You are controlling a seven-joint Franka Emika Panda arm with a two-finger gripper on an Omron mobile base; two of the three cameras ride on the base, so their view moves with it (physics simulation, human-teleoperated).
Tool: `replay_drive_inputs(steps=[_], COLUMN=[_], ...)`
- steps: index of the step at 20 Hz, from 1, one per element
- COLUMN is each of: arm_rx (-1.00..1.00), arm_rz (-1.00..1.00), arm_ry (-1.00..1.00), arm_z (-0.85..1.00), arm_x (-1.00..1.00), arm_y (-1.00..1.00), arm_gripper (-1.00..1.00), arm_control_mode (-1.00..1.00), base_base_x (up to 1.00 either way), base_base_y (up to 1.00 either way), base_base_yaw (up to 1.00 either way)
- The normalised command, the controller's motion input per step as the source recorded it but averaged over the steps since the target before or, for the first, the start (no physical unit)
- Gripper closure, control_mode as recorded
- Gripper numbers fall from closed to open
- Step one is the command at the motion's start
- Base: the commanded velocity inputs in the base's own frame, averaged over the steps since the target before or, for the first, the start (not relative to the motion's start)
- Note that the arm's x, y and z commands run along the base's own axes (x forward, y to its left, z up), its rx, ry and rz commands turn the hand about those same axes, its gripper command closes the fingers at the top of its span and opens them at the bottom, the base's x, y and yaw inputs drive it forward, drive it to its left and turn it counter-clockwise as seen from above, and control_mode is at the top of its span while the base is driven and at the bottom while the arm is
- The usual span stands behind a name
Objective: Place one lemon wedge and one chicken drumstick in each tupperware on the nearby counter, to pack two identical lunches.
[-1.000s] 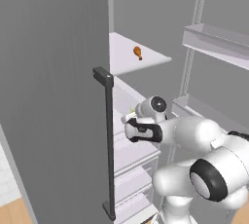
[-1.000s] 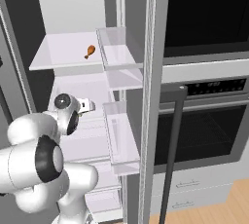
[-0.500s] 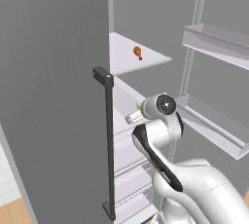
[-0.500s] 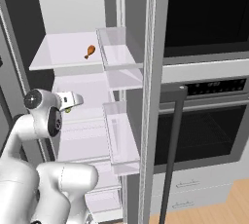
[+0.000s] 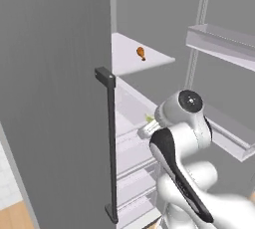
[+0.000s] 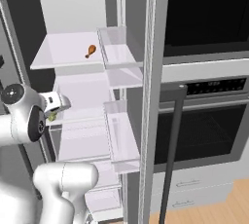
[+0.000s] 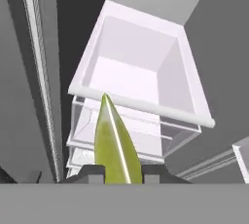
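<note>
**Wedge clamped, mostly hidden from the base cameras**

You see the gripper pinching a lemon wedge in hand view; from the left, only its tip clears the arm. A chicken drumstick lies on the upper fridge shelf.

- The lemon wedge is yellow-green with a pale stripe along its edge.
- The chicken drumstick is reddish-brown and orange.
- The fridge shelf is pale white.
- The oven door is black glass.
- The fridge door handle is dark grey.
</note>
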Motion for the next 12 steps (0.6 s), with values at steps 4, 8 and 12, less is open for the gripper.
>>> replay_drive_inputs(steps=[4,8,12], arm_rx=[0.0,0.0,0.0], arm_rz=[0.0,0.0,0.0], arm_ry=[0.0,0.0,0.0], arm_z=[0.0,0.0,0.0], arm_x=[0.0,0.0,0.0], arm_y=[0.0,0.0,0.0], arm_gripper=[1.0,1.0,1.0], arm_control_mode=[1.0,1.0,1.0], base_base_x=[-1.0,-1.0,-1.0], base_base_y=[0.0,-0.04,-0.34], base_base_yaw=[0.04,0.0,-0.16])
